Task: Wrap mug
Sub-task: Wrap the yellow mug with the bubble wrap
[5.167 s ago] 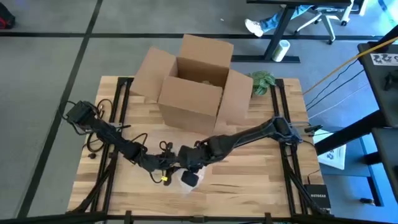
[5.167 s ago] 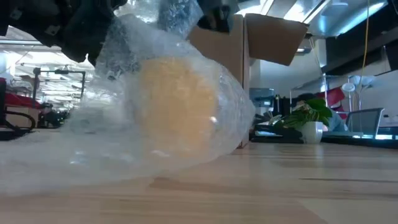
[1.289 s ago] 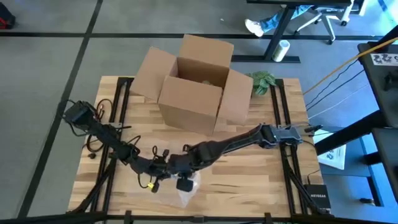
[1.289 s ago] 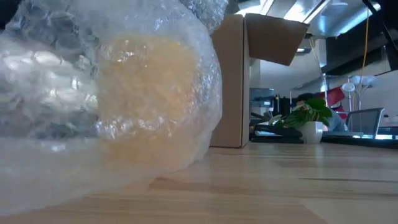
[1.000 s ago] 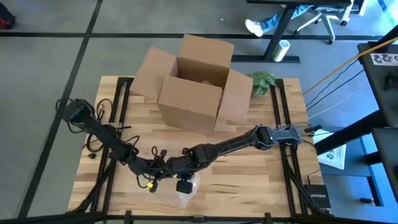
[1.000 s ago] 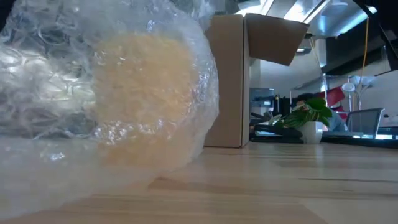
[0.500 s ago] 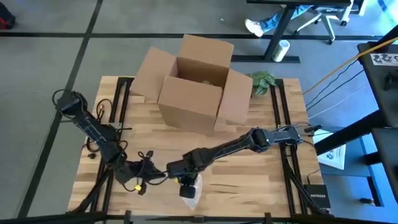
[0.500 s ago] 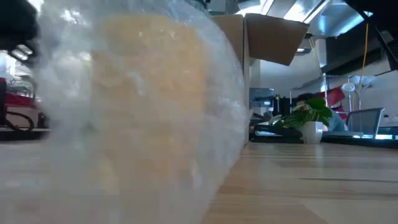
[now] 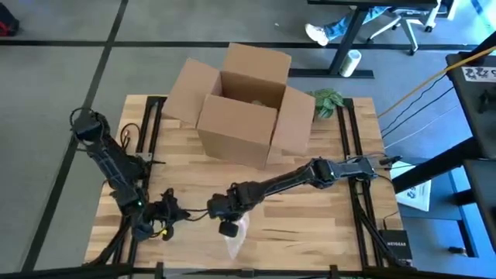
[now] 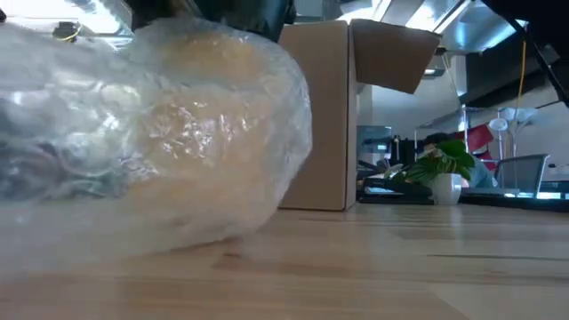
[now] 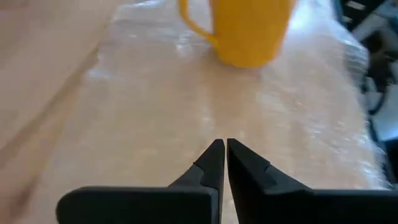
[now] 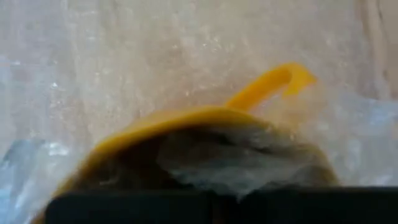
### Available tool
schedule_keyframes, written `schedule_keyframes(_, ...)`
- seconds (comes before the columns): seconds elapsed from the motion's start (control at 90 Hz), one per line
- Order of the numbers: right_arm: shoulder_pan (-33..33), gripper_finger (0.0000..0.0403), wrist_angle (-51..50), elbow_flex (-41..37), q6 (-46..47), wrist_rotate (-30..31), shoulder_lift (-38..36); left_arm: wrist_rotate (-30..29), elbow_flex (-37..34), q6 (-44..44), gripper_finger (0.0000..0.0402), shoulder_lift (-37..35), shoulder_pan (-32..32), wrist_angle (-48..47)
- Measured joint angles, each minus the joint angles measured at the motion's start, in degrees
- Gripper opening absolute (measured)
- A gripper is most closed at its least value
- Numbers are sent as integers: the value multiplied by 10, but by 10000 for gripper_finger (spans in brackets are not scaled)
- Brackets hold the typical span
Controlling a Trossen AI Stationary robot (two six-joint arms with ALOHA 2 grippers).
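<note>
Mug (image 11: pixel 249 28) on bubble wrap (image 11: pixel 186 106), near front table edge (image 9: pixel 310 260).

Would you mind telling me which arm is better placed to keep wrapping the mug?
Right, probably. The right tool sits directly over the yellow mug and bubble wrap, whereas the left tool sits apart, fingers shut on nothing.

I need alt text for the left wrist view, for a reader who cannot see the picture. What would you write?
A yellow mug stands upright on a sheet of clear bubble wrap spread over the wooden table, its handle on the side of the bare wood. Nearer the camera, the left gripper points at the mug with its two dark fingers shut, holding nothing.
</note>
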Motion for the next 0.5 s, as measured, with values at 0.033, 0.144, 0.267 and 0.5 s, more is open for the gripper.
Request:
schedule_keyframes(0.033, 0, 0, -7, 0, 4, 12, 0, -1, 0, -10, 0, 0, 0, -11)
schedule_keyframes(0.144, 0, 0, -37, 0, 16, 54, 0, -1, 0, -34, 0, 0, 0, -43)
schedule_keyframes(0.267, 0, 0, -76, 0, 29, 99, 0, -1, 0, -59, 0, 0, 0, -70)
schedule_keyframes(0.5, -2, 0, -102, 0, 15, 109, 0, -1, 0, -65, 0, -2, 0, -90)
